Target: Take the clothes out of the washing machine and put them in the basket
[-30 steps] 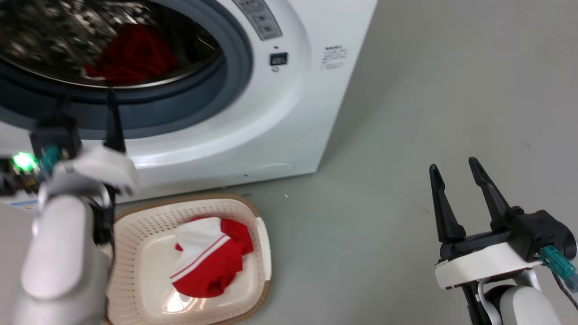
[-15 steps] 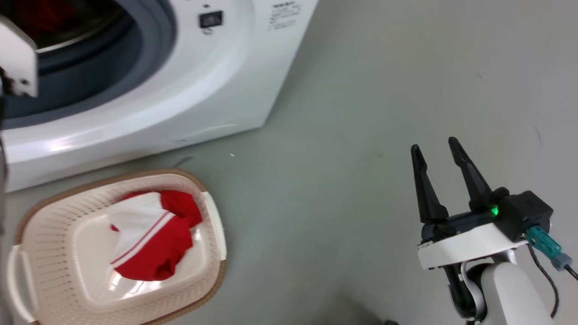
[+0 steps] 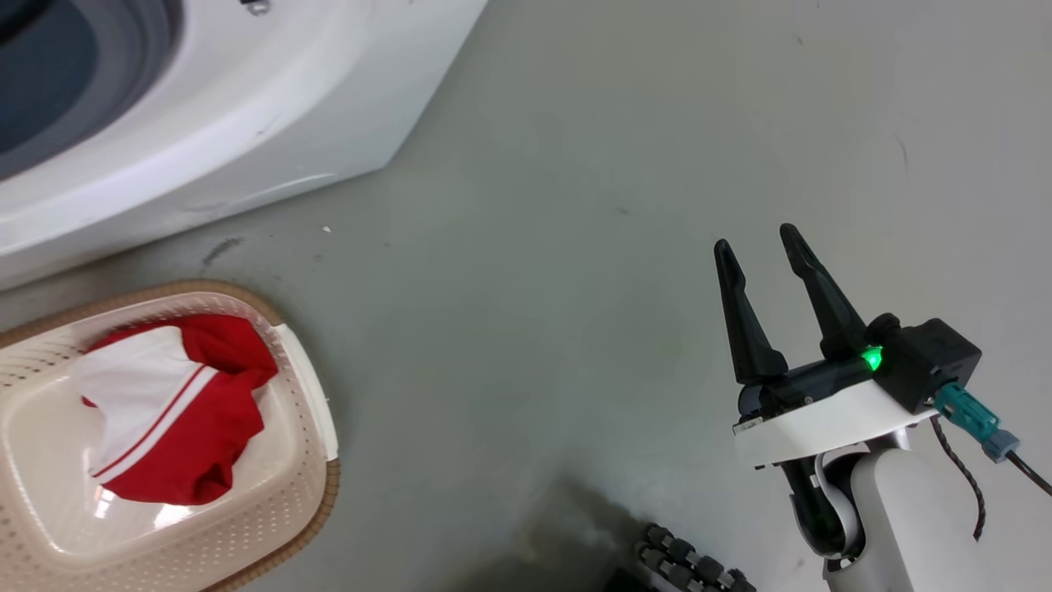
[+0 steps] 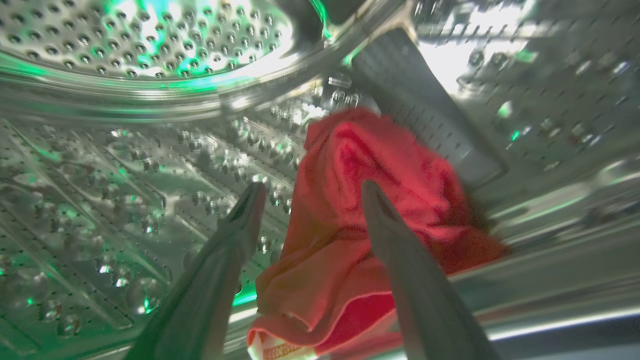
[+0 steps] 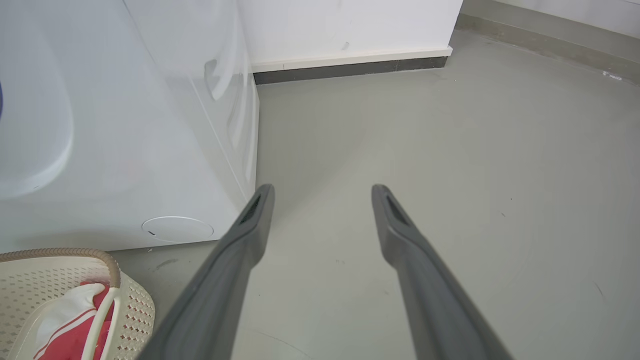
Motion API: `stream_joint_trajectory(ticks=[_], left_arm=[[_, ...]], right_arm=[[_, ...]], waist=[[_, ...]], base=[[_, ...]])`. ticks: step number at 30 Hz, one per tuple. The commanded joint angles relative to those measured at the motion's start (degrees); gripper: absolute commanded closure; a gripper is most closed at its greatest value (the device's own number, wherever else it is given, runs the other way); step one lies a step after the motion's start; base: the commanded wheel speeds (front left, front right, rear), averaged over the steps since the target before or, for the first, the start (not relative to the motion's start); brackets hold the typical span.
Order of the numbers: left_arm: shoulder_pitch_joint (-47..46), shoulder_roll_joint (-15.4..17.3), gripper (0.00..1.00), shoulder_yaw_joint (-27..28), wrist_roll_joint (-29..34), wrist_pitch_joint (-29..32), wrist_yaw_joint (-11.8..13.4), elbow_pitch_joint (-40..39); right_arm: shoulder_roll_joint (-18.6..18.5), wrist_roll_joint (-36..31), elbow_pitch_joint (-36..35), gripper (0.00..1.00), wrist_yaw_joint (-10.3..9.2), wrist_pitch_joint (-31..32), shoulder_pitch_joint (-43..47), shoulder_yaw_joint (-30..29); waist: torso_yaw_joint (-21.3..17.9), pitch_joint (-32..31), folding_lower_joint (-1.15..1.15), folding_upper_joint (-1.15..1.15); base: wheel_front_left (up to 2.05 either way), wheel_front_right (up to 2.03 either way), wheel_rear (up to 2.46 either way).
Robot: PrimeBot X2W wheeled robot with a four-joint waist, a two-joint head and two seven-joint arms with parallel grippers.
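Observation:
Inside the washing machine's perforated steel drum [image 4: 100, 165], a crumpled red garment [image 4: 370, 200] lies against a grey paddle. My left gripper [image 4: 312, 187] is open in the drum, its right finger over the cloth, not closed on it. The white washing machine [image 3: 214, 107] fills the upper left of the head view, and its side [image 5: 125, 125] appears in the right wrist view. The cream basket [image 3: 304, 460] on the floor holds a red-and-white garment [image 3: 173, 411]; the basket [image 5: 130, 305] also peeks into the right wrist view. My right gripper [image 3: 756, 238] hangs open and empty over bare floor.
Grey floor [image 3: 575, 205] stretches to the right of the machine. A white wall with a dark skirting [image 5: 350, 67] stands behind it. Part of my base with black rollers [image 3: 690, 567] shows at the bottom edge.
The head camera has swung right and down, so machine and basket slid left in the picture. The left arm has passed out of the head view. The right gripper stays open.

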Motion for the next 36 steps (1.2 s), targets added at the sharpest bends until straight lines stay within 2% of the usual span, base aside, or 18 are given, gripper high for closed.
stream_joint_trajectory(ticks=[1,13,21,22,23,24,25,30,36], left_arm=[[-0.57,0.58,0.00,-0.17,-0.20,0.50,-0.02,0.08],[-1.27,8.70,0.00,-5.66,-6.33,15.55,-0.05,-5.01],[1.31,11.19,0.00,-4.71,-8.92,23.21,0.63,-7.48],[1.92,11.27,0.03,-4.44,-9.32,24.24,1.05,-7.58],[2.45,11.30,0.50,-4.18,-9.66,24.94,1.54,-7.95],[3.07,11.40,0.67,-4.10,-9.93,25.71,1.81,-8.36],[3.49,11.47,1.00,-3.82,-10.32,26.37,2.30,-8.76],[5.32,12.14,1.00,-2.63,-10.78,26.50,4.57,-11.42],[6.82,12.40,1.00,-1.67,-9.43,17.71,8.49,-13.97]], right_arm=[[0.07,0.22,-0.14,0.00,-0.04,-0.30,-0.75,0.17],[0.07,1.90,-0.69,0.00,-0.04,-0.33,-1.60,2.07],[0.07,2.37,-0.75,0.00,-0.04,-0.33,-1.81,2.15],[0.07,2.45,-0.79,0.00,-0.04,-0.33,-1.84,2.15],[0.07,2.52,-0.83,0.00,-0.04,-0.33,-1.87,2.14],[0.07,2.40,-0.85,0.00,-0.04,-0.33,-1.90,2.13],[0.07,2.40,-0.84,0.00,-0.04,-0.33,-1.92,2.14],[0.07,2.44,-0.67,0.00,-0.04,-0.33,-2.03,1.79],[0.07,1.77,-0.52,0.00,-0.04,-0.33,-2.03,0.90]], waist=[[-0.87,1.05,-0.01,0.00],[-2.75,4.34,-0.01,0.00],[-3.37,5.55,-0.01,0.00],[-3.42,5.64,-0.01,0.00],[-3.45,5.71,-0.01,0.00],[-3.48,5.75,-0.01,0.00],[-3.49,5.76,-0.01,0.00],[-3.42,5.51,-0.01,0.00],[-2.80,4.06,-0.01,0.00]], base=[[0.00,0.00,0.00],[0.00,0.00,0.00],[0.00,0.00,0.00],[0.00,0.00,0.00],[0.00,0.00,0.00],[0.00,0.00,0.00],[0.00,0.00,0.00],[0.00,0.00,0.00],[0.00,0.00,0.00]])
